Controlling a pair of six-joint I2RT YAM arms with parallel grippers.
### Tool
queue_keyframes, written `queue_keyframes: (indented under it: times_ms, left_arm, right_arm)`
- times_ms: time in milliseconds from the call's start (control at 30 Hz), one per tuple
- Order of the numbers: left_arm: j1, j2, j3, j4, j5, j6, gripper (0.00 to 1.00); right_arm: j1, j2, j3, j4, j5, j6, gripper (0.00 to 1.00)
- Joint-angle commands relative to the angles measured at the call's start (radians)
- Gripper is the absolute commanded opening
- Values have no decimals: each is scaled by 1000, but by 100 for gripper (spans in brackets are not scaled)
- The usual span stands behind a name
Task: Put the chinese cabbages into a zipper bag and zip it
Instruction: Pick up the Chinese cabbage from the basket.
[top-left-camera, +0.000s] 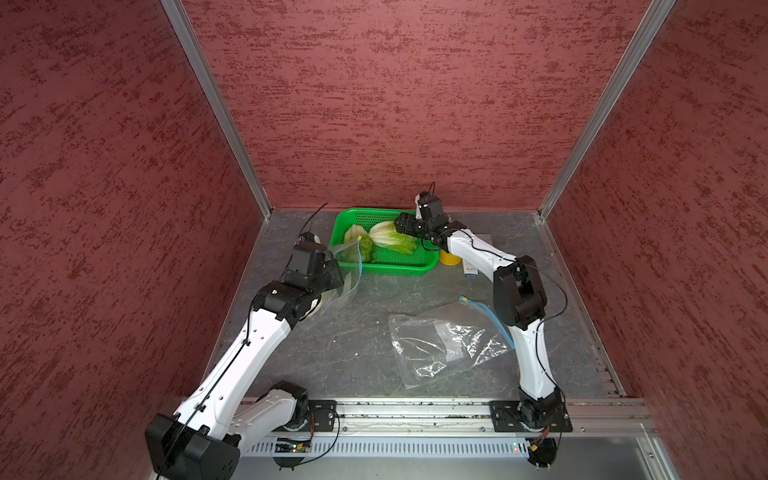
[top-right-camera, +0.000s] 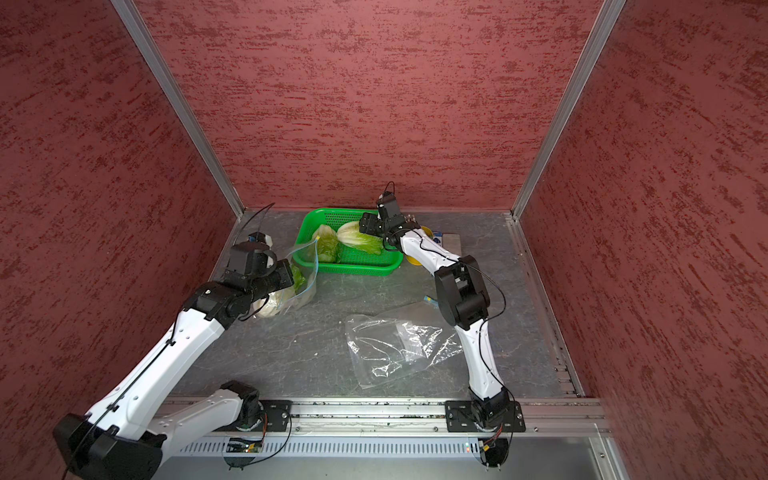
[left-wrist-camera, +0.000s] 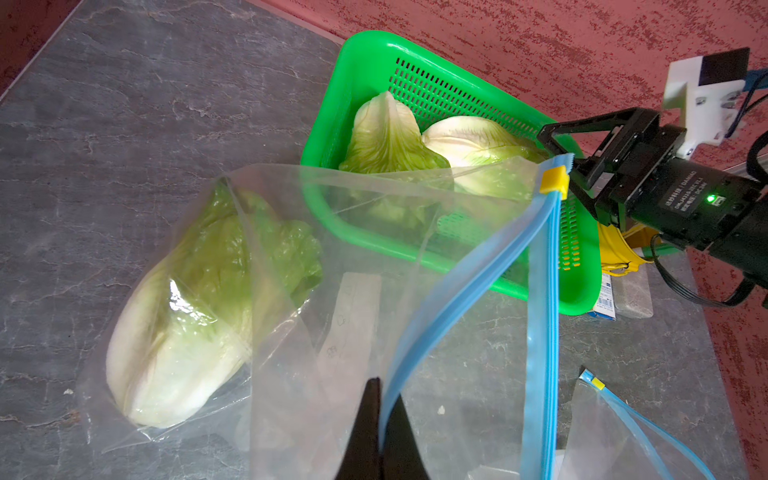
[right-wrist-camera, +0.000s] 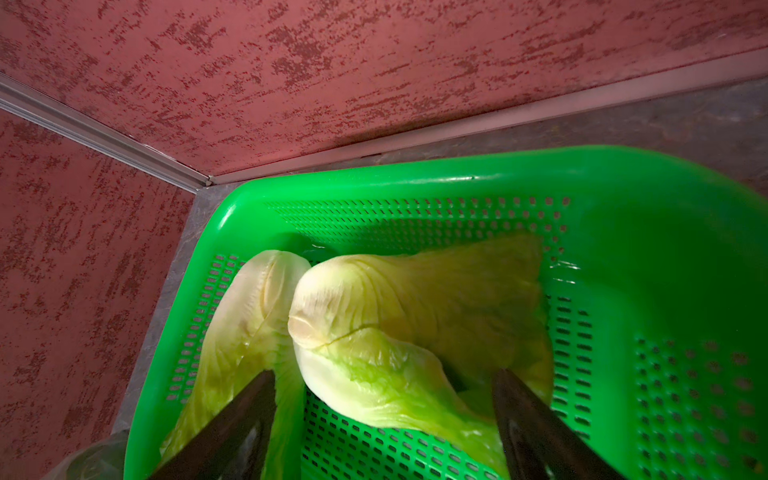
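Our right gripper (right-wrist-camera: 384, 374), jaws apart, is above one chinese cabbage (right-wrist-camera: 395, 307) in the green basket (right-wrist-camera: 415, 174); our left gripper (left-wrist-camera: 380, 401) is clamped on the zipper bag (left-wrist-camera: 332, 299), another cabbage (left-wrist-camera: 187, 316) inside.

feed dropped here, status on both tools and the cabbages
Left tool shut on zipper bag rim, one chinese cabbage bagged. Right tool open above basket cabbage, second cabbage beside it in green basket. Spare bag lies apart.

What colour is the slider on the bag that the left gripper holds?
The slider of the zipper bag is yellow; the left wrist view shows it best.
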Motion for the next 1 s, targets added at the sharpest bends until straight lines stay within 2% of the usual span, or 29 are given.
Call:
queue_keyframes:
  times_ms: [0, 133, 300, 367, 500, 633, 733, 867, 967]
  left_arm:
    - [-6, -11, -9, 16, 5, -4, 0]
    - [-7, -18, -8, 12, 6, -7, 0]
    - [-8, -30, -14, 11, 0, -6, 0]
    - [-9, -32, -17, 15, 0, -6, 0]
    - [-8, -23, -20, 21, 4, -9, 0]
    - [-11, -16, -21, 30, 20, -15, 0]
    - [-19, -9, -18, 33, 18, -15, 0]
    - [-29, -1, -14, 42, 20, -18, 0]
    - [-34, 3, -9, 41, 14, -18, 0]
  right_arm:
    - [-8, 44, 69, -47, 36, -8, 84]
    - [-7, 76, 114, -82, 46, -4, 84]
    - [6, 43, 80, -83, -16, 3, 84]
    - [18, -5, 15, -51, -37, 18, 84]
    - [25, -135, -211, 162, -155, 120, 83]
    - [25, -183, -295, 238, -222, 166, 82]
    - [25, -223, -333, 253, -219, 158, 81]
    - [17, -258, -349, 195, -122, 138, 82]
    - [2, -245, -347, 162, -94, 163, 83]
